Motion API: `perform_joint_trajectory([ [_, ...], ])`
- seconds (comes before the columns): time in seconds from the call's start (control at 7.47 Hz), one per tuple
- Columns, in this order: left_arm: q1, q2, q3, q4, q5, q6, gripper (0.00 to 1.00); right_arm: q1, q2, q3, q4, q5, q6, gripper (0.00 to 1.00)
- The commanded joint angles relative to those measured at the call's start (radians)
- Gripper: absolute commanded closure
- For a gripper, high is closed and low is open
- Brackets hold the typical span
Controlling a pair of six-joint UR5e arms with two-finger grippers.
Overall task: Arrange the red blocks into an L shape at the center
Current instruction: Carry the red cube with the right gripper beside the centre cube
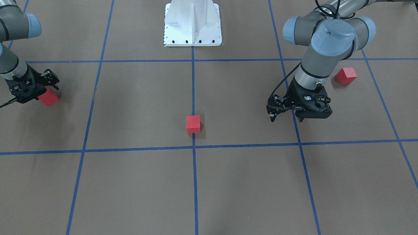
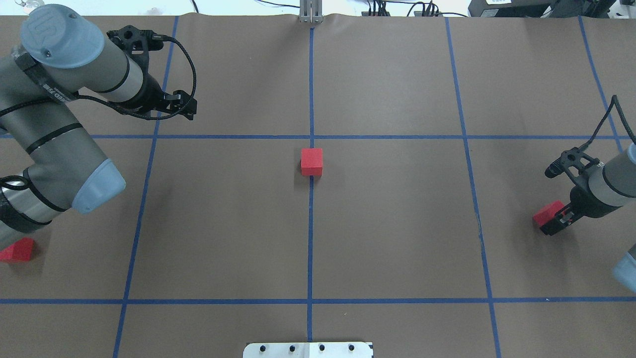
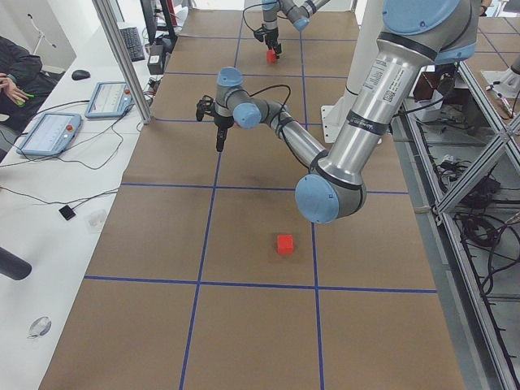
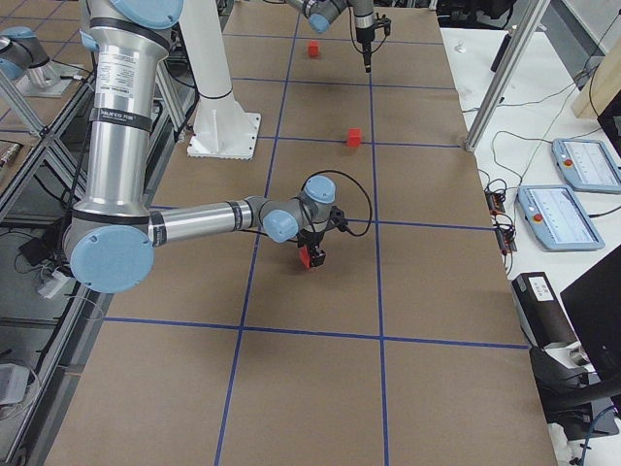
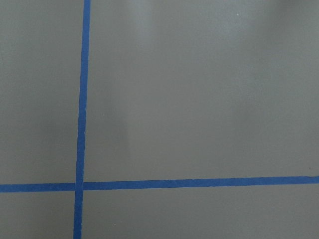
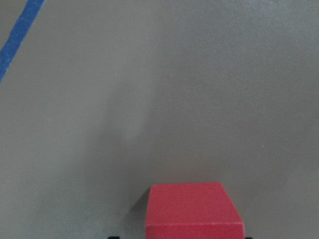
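Observation:
One red block (image 1: 193, 124) (image 2: 311, 161) lies on the vertical blue line, just on the robot's side of the center crossing (image 1: 194, 147) (image 2: 311, 136). My right gripper (image 1: 44, 94) (image 2: 551, 221) is low over the table's right part, closing on a second red block (image 1: 48, 96) (image 6: 193, 211) that fills the bottom of the right wrist view. A third red block (image 1: 346, 75) (image 2: 17, 250) rests near my left arm's elbow. My left gripper (image 1: 286, 119) (image 2: 186, 107) hangs open over a grid line with nothing in it; its wrist view shows only bare paper and tape.
The white robot base plate (image 1: 192, 29) (image 2: 308, 350) stands at the robot's edge. An aluminium post (image 3: 122, 57) and a side bench with tablets (image 3: 49, 134) line the far edge. A person's hand (image 3: 12, 81) rests there.

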Motion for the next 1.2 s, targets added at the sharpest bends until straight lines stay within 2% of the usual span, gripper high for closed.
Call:
perform_joint_trajectory([
  [0.0,0.000,0.000,-0.001,0.000,0.000,0.000,0.00,0.001,-0.001,-0.003,0.006,-0.001,-0.004,0.76],
  [0.13,0.000,-0.002,-0.001,0.000,0.000,-0.002,0.00,0.005,-0.003,0.000,0.015,0.001,-0.004,0.94],
  [0.27,0.000,-0.002,-0.001,0.000,0.000,0.000,0.00,0.027,-0.001,0.014,0.015,0.002,0.007,1.00],
  [0.54,-0.001,0.000,-0.004,0.000,0.000,0.006,0.00,0.074,0.022,0.066,0.002,0.011,0.019,1.00],
  [0.67,-0.001,0.006,-0.004,0.000,0.002,0.008,0.00,0.074,0.072,0.069,-0.009,0.013,0.081,1.00],
  [0.94,-0.015,0.087,-0.019,-0.041,0.002,0.090,0.00,0.059,0.306,0.078,-0.172,0.050,0.302,1.00],
  [1.07,-0.021,0.133,-0.019,-0.085,0.003,0.100,0.00,0.000,0.409,0.078,-0.228,0.047,0.392,1.00],
])
